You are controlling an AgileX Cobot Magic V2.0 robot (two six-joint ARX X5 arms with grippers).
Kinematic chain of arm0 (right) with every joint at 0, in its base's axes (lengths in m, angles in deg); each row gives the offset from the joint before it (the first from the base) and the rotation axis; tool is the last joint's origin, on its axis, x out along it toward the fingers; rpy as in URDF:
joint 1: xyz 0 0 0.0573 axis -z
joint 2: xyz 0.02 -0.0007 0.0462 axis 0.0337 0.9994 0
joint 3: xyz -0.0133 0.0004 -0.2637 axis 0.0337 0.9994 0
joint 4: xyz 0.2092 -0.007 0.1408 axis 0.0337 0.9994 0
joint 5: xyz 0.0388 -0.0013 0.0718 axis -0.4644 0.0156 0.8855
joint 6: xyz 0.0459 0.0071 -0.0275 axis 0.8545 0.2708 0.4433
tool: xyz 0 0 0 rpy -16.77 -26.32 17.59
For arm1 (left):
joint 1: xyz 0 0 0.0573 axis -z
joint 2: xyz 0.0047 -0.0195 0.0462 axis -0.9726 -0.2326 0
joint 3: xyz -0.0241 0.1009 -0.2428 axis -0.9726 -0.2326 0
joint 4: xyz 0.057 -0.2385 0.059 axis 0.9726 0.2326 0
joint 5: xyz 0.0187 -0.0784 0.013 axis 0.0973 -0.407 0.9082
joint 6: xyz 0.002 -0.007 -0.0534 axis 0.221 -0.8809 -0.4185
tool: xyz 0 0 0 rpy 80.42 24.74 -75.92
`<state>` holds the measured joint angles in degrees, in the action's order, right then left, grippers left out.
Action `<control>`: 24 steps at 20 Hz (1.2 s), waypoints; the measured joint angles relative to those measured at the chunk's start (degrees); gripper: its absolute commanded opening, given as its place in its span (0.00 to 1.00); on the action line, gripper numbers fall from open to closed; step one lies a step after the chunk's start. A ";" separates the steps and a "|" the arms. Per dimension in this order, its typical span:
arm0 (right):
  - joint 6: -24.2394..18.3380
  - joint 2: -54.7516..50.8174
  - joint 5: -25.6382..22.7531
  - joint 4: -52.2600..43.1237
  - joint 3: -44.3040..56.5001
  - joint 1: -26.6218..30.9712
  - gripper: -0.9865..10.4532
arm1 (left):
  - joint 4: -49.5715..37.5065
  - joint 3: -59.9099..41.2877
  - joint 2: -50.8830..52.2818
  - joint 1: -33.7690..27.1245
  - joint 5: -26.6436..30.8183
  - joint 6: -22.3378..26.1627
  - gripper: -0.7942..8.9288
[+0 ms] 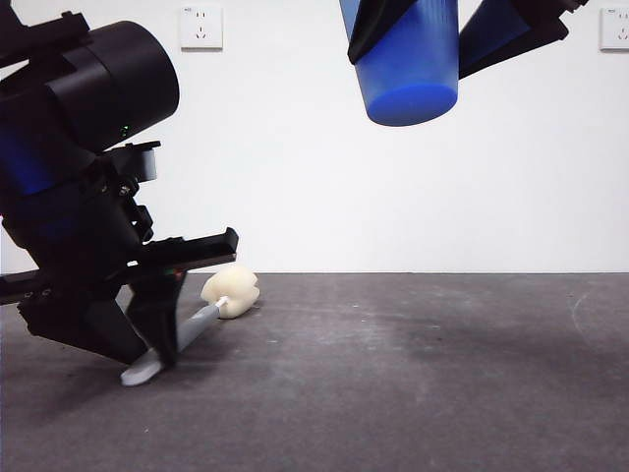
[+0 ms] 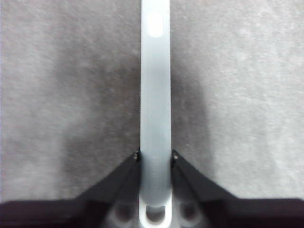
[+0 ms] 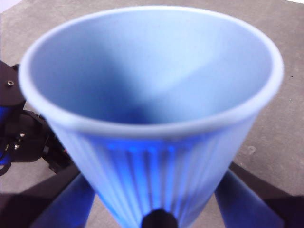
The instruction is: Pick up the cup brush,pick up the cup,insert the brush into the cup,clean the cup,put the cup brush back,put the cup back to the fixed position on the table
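Note:
The cup brush (image 1: pixel 211 315) lies on the table (image 1: pixel 413 383) at the left, its cream sponge head (image 1: pixel 231 292) pointing away and its grey handle (image 2: pixel 155 95) running toward me. My left gripper (image 1: pixel 157 344) is low over it, jaws shut on the handle near its looped end (image 2: pixel 154 216). The blue ribbed cup (image 1: pixel 408 59) hangs high at the top centre, clamped in my right gripper (image 1: pixel 442 44). In the right wrist view the cup (image 3: pixel 152 118) fills the frame with its empty mouth open to the camera.
A white wall with two sockets (image 1: pixel 200 27) stands behind the table. The left arm's dark body (image 1: pixel 79 197) fills the left side of the front view and shows again beside the cup (image 3: pixel 19 128).

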<state>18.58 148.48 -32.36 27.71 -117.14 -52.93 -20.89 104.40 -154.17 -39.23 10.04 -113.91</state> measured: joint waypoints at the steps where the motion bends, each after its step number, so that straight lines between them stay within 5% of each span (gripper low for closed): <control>1: 0.00 0.00 0.00 0.00 0.00 0.00 0.07 | -0.09 0.20 0.00 0.00 -0.81 -0.02 0.48; 10: -0.24 1.88 -1.46 -3.08 0.07 0.46 0.07 | 4.79 0.09 4.24 0.02 -5.14 0.76 0.48; 16: -3.45 8.35 -7.28 -21.66 8.50 4.81 0.07 | 11.21 -0.02 20.61 0.02 -4.81 4.57 0.48; 24: -5.90 24.41 -4.59 -40.00 13.79 12.15 0.07 | 19.34 -0.02 39.01 0.02 -4.85 6.29 0.48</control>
<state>12.68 172.89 -36.95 -12.29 -103.35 -40.78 -1.54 104.37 -115.16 -39.21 5.18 -107.62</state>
